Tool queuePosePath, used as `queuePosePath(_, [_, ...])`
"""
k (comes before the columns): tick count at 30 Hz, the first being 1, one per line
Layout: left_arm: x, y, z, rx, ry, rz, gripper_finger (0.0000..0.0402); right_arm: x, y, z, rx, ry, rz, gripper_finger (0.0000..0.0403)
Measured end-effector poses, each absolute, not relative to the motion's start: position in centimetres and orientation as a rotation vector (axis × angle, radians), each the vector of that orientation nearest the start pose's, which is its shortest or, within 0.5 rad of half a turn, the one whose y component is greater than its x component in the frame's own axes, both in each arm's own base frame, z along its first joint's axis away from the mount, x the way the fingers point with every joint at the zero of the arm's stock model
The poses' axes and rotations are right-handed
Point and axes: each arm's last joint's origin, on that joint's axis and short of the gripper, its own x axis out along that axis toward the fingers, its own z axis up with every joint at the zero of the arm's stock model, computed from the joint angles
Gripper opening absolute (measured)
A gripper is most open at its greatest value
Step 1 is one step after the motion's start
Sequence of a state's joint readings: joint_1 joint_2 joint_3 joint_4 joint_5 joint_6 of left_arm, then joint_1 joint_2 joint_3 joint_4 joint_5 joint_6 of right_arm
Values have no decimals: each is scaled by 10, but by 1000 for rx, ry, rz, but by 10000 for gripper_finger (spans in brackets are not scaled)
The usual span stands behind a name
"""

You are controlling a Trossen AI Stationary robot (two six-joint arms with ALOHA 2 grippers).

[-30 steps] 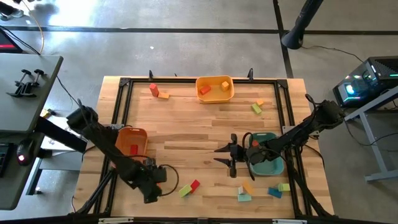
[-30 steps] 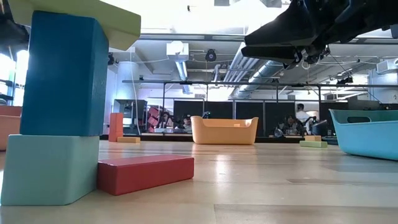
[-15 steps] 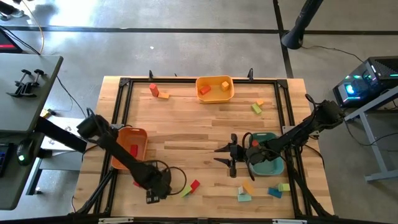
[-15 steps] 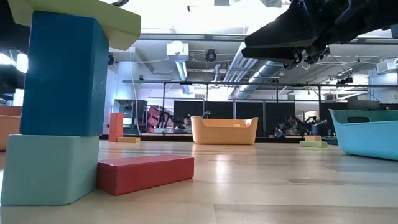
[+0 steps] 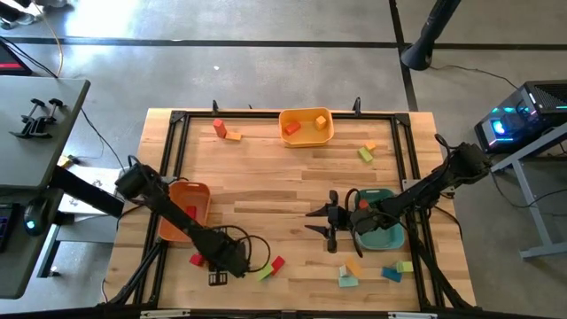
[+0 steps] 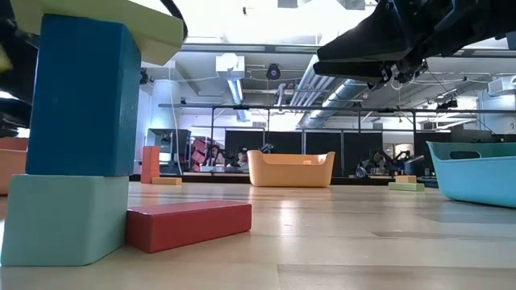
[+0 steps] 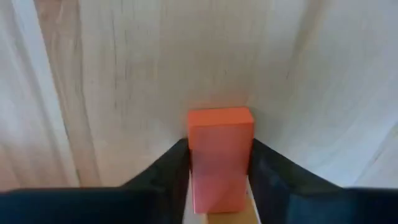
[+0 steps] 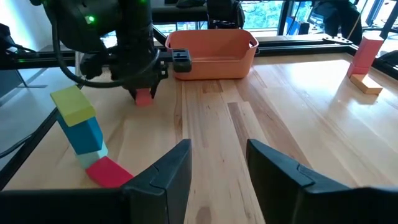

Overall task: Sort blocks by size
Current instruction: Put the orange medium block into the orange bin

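A red block (image 7: pixel 221 134) lies flat on the wooden table near the front left, in front of the orange tray (image 5: pixel 186 208). My left gripper (image 5: pixel 202 259) points straight down over it and is shut on it; the right wrist view shows the block (image 8: pixel 144 98) under those fingers. My right gripper (image 5: pixel 330 221) hangs open and level above mid-table beside the teal tray (image 5: pixel 379 229), holding nothing. Just right of the left gripper, a yellow-green block (image 8: pixel 74 106) sits on a blue one (image 8: pixel 86 134), which stands on a teal one (image 6: pixel 64 217). A red bar (image 6: pixel 189 224) lies against that stack. My left gripper pinches the red block by its two long sides (image 7: pixel 193 168) between its two fingers (image 7: pixel 168 171). The fingers come from above, pointing down, and lie across the block. The block lies flat with its underside on the table.
A yellow tray (image 5: pixel 306 127) with blocks stands at the far edge. Loose blocks lie at the far left (image 5: pixel 221 130), far right (image 5: pixel 366 151) and near right (image 5: pixel 350 273). A black frame (image 5: pixel 177 120) borders the tabletop.
My left gripper has come down toward the table near the front left, shifting slightly toward the right edge, and has tipped until it points straight down over the red block. My right gripper has kept still.
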State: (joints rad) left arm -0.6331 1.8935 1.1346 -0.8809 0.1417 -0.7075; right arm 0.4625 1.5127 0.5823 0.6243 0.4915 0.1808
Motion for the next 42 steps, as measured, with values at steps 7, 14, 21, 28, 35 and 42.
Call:
queuePosePath(7, [281, -162, 168, 237, 1591, 134, 77, 264, 115, 178, 37, 267, -59, 151])
queuePosePath(14, [277, -129, 226, 385, 1518, 294, 77, 268, 107, 179, 65, 254, -103, 151])
queuePosePath(21, [205, -72, 295, 62, 1411, 604, 81, 271, 99, 178, 124, 260, -140, 151])
queuePosePath(28, [143, -33, 283, -516, 1296, 736, 83, 270, 103, 178, 138, 268, -87, 151])
queuePosePath(35, [120, -27, 229, -718, 1434, 841, 84, 269, 104, 178, 114, 269, -77, 151])
queuePosePath(42, [133, -32, 218, -721, 1457, 795, 85, 270, 102, 178, 106, 269, -84, 151])
